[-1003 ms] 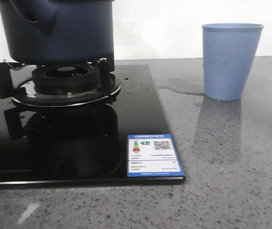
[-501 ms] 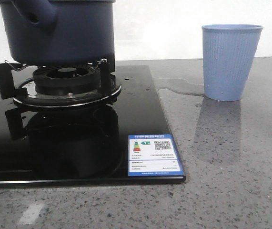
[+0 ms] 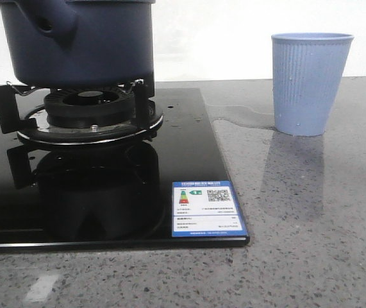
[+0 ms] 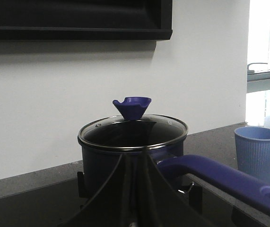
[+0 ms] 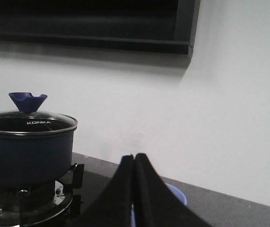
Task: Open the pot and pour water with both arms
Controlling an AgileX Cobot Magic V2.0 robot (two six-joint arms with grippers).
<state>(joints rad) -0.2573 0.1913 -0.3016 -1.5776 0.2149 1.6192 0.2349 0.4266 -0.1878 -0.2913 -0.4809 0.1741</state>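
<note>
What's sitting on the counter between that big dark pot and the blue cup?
In the front view, nothing solid: only the stove's glass edge and a water puddle by the cup, right of the pot.

- The pot (image 3: 80,42) is dark navy blue and plain, with no pattern.
- Its lid (image 4: 132,132) is see-through glass with a shiny silver ring, and "KONKA" in white letters.
- The lid knob (image 4: 132,107) is bright blue-purple.
- The cup (image 3: 311,82) is light blue with thin up-and-down ribs.
- The stove top (image 3: 93,192) is shiny black.
- The burner (image 3: 88,109) is black.
- The sticker (image 3: 207,208) is blue and white, with small colour bars and a black-and-white square code.
- The counter (image 3: 311,224) is grey with tiny speckles.
- The wall (image 4: 54,104) is white.
- Both grippers, left (image 4: 135,198) and right (image 5: 134,198), are black.
</note>
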